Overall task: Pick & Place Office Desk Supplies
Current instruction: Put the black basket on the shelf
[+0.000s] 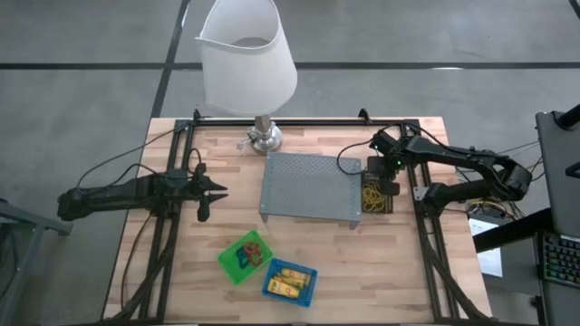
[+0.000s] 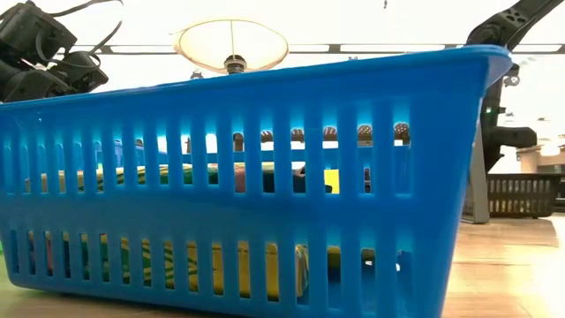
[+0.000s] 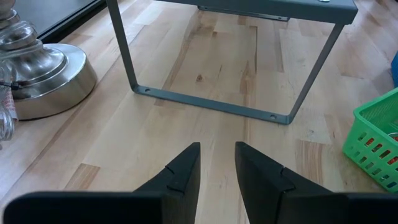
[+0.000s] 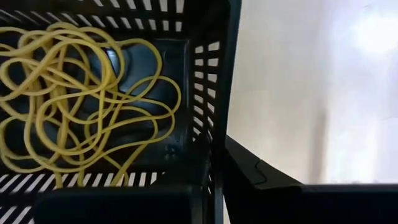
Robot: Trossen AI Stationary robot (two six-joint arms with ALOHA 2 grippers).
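A black bin (image 1: 375,194) of yellow rubber bands (image 4: 81,99) sits just right of the grey mesh tray. My right gripper (image 1: 388,179) is over the bin's far part, shut on its wall. The green bin (image 1: 243,256) with red and blue loops and the blue bin (image 1: 290,281) with yellow sticks stand on the table near its near edge. The blue bin (image 2: 265,177) fills the low view. My left gripper (image 1: 222,190) hovers open over bare table left of the tray, touching nothing. My right gripper (image 4: 214,180) holds the black bin by its far wall, at the rim on the far side. One finger is inside the bin and the other finger (image 4: 261,177) outside. The fingers come from above, slanting in from the far right. I cannot tell whether the bin's base is off the table.
The white-shaded lamp (image 1: 249,54) stands at the far edge, its metal base (image 3: 43,74) close to my left gripper (image 3: 217,165). The grey mesh tray (image 1: 311,188) stands on thin legs (image 3: 217,104) at mid-table. Bare wood lies left of the tray and along the near right.
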